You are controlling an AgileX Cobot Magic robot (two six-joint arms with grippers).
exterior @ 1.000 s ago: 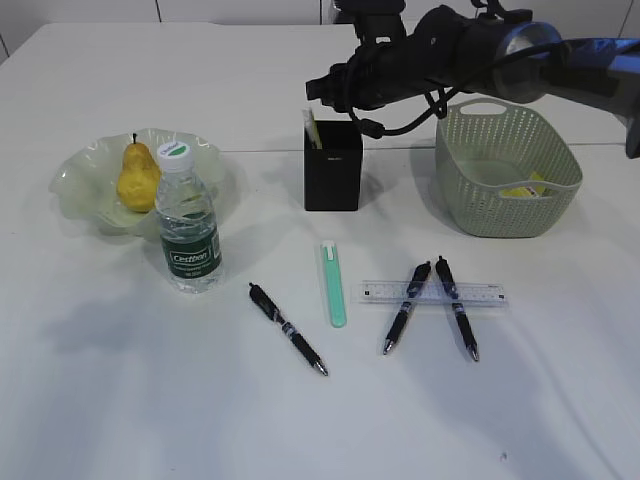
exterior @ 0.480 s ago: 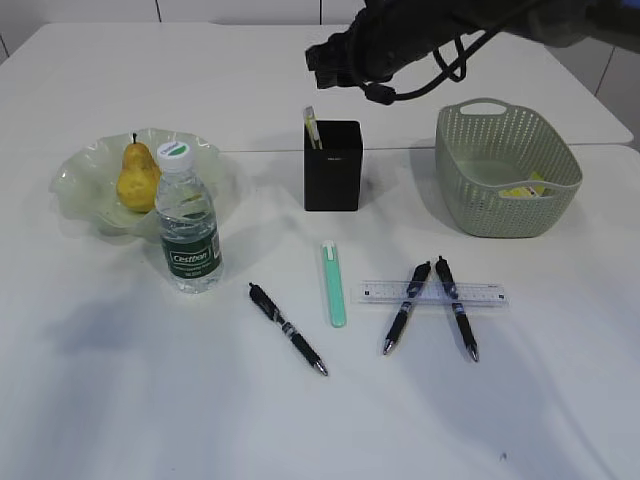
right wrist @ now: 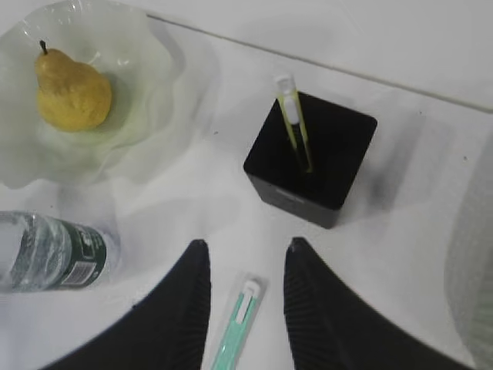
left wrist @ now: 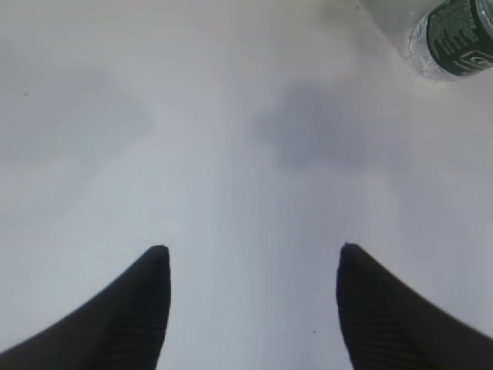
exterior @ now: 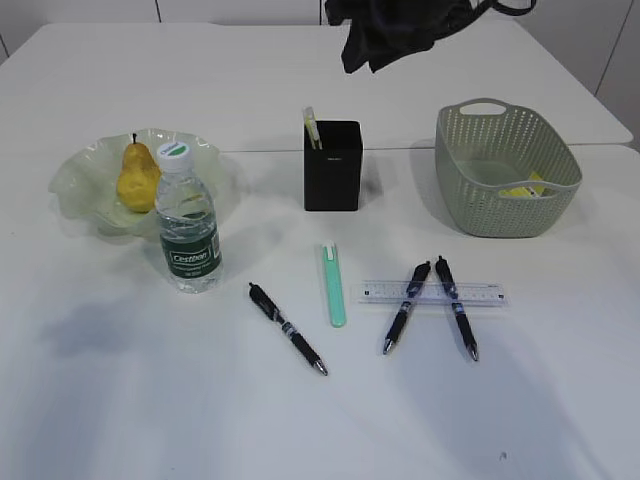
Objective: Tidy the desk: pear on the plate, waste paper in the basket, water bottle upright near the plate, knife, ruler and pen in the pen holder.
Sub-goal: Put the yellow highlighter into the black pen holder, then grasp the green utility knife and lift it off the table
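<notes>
The yellow pear (exterior: 138, 178) lies in the green plate (exterior: 85, 200), and the water bottle (exterior: 188, 225) stands upright beside it. The waste paper (exterior: 525, 188) lies in the basket (exterior: 505, 215). A slim yellow stick (exterior: 312, 128) stands in the black pen holder (exterior: 332, 170). On the table lie the green knife (exterior: 333, 285), the clear ruler (exterior: 485, 294) and three black pens (exterior: 287, 329) (exterior: 407, 307) (exterior: 456, 307). My right gripper (right wrist: 246, 247) hangs open and empty, high above the knife (right wrist: 239, 320) and pen holder (right wrist: 312, 158). My left gripper (left wrist: 253, 250) is open over bare table.
Two pens cross over the ruler. My right arm (exterior: 395, 30) fills the top edge of the exterior view behind the pen holder. The bottle's base (left wrist: 454, 38) shows at the top right of the left wrist view. A table seam runs behind the plate and holder.
My right arm has risen and drawn back from just above the pen holder toward the top of the exterior view. Nothing on the table has moved.
</notes>
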